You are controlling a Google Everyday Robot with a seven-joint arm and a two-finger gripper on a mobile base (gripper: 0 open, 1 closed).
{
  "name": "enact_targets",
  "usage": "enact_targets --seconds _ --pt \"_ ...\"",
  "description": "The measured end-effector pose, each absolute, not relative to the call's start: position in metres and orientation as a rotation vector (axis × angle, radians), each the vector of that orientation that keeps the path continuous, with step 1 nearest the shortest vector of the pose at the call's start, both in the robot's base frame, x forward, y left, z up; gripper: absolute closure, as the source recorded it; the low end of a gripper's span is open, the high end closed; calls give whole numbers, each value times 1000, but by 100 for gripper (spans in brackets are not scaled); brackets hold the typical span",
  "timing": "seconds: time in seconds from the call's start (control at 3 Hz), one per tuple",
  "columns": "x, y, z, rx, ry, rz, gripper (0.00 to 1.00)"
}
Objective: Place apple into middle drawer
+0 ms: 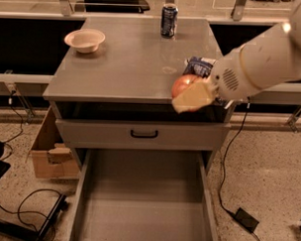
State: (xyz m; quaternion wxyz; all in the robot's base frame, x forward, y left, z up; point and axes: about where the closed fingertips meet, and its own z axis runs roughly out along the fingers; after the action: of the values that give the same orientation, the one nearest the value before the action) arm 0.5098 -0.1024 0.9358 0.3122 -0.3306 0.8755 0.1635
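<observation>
Fingers [195,97] closed round apple [180,84], at cabinet top [127,67] front right edge; middle drawer [143,191] open below.

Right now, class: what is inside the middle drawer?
In the middle drawer only bare grey floor shows; its rear is hidden under the cabinet. The gripper, over the cabinet's front edge, grips the apple.

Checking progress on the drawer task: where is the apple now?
In the camera view the apple is held in the gripper at the cabinet top's front right edge, beside the snack bag, not yet in the middle drawer below.
</observation>
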Motion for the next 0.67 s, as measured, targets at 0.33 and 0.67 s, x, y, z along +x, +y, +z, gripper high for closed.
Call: enact_targets --seconds 0.33,0.67 --pt "539 -105 819 -961 2425 451 100" --pt "539 -105 819 -961 2425 451 100"
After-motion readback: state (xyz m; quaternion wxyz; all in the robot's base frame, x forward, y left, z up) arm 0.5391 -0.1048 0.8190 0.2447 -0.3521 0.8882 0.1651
